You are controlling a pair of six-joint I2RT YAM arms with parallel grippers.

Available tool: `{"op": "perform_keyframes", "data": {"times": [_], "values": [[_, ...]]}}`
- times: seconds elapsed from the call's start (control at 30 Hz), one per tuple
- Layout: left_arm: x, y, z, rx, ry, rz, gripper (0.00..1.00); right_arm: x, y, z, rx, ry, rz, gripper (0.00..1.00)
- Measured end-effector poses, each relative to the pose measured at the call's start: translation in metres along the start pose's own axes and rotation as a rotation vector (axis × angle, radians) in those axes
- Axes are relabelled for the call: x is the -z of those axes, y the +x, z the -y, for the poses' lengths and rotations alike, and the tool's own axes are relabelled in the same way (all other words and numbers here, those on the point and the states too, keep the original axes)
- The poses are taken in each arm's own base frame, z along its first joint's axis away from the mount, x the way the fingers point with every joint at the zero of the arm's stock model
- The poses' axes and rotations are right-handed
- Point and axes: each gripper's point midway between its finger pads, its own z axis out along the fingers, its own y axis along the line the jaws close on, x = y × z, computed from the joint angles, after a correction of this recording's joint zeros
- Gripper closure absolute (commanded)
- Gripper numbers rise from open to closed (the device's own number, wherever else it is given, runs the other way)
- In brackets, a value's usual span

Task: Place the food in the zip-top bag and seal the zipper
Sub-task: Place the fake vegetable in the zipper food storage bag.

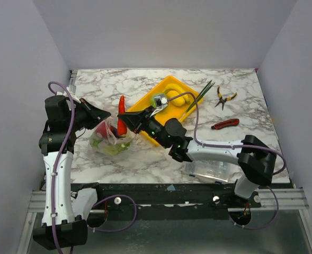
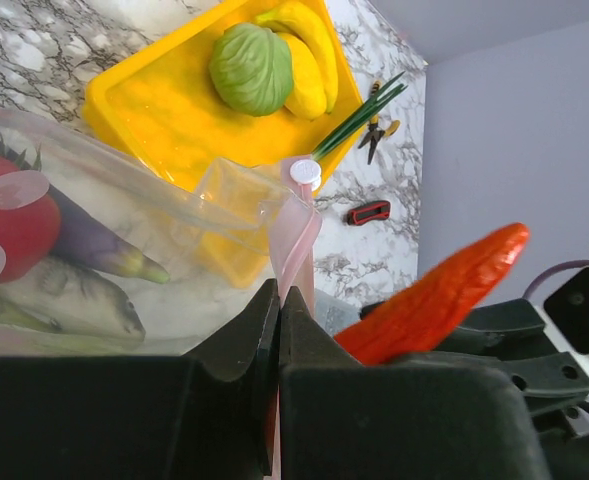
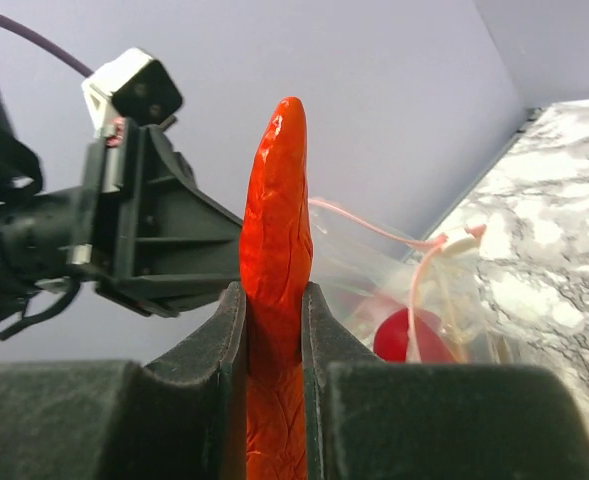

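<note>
Marble-patterned table top, seen from above.

1. Crinkly clear zip-top bag, at 9 o'clock. Contents: round red tomato, purple aubergine, green leafy pieces. My left gripper is pinched tight on its pink zipper strip.
2. Yellow plastic tray, at 12 o'clock. Contents: green leafy ball, yellow bananas. A thin green-stalked leek lies at its 3 o'clock rim.
3. Long red pepper, upright, clamped in my right gripper, its lower end in the bag's open mouth.
4. Rigid clear box, at 5 o'clock. I cannot make out its contents.
</note>
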Motion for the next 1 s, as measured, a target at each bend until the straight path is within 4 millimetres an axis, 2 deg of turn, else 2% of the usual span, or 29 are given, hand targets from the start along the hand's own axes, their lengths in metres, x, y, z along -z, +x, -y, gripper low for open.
{"op": "perform_keyframes", "data": {"times": [0.13,0.3,0.43,0.53,0.6,0.77,0.87,1.0], "values": [[0.0,0.0,0.001,0.007,0.002,-0.001,1.0,0.0,0.015,0.012,0.002,0.05,-0.001,0.77],[-0.001,0.0,0.0,0.015,0.0,-0.005,1.0,0.001,0.023,0.013,-0.025,0.072,-0.015,0.56],[-0.002,-0.002,0.001,0.016,-0.001,-0.007,1.0,-0.01,0.038,0.019,-0.021,0.116,-0.081,0.54],[-0.002,-0.002,0.001,0.017,-0.001,-0.007,1.0,-0.021,0.048,0.018,-0.024,0.13,-0.128,0.43],[-0.002,-0.002,0.001,0.016,-0.002,-0.006,1.0,-0.02,0.053,0.019,-0.019,0.144,-0.163,0.37],[-0.002,-0.002,0.001,0.015,-0.001,-0.005,1.0,-0.013,0.063,0.029,0.021,0.196,-0.237,0.33],[-0.002,-0.002,0.001,0.015,-0.001,-0.006,1.0,-0.005,0.056,0.031,0.055,0.221,-0.254,0.31],[-0.002,-0.002,0.001,0.015,-0.001,-0.005,1.0,0.006,0.022,0.026,0.118,0.258,-0.219,0.31]]}}
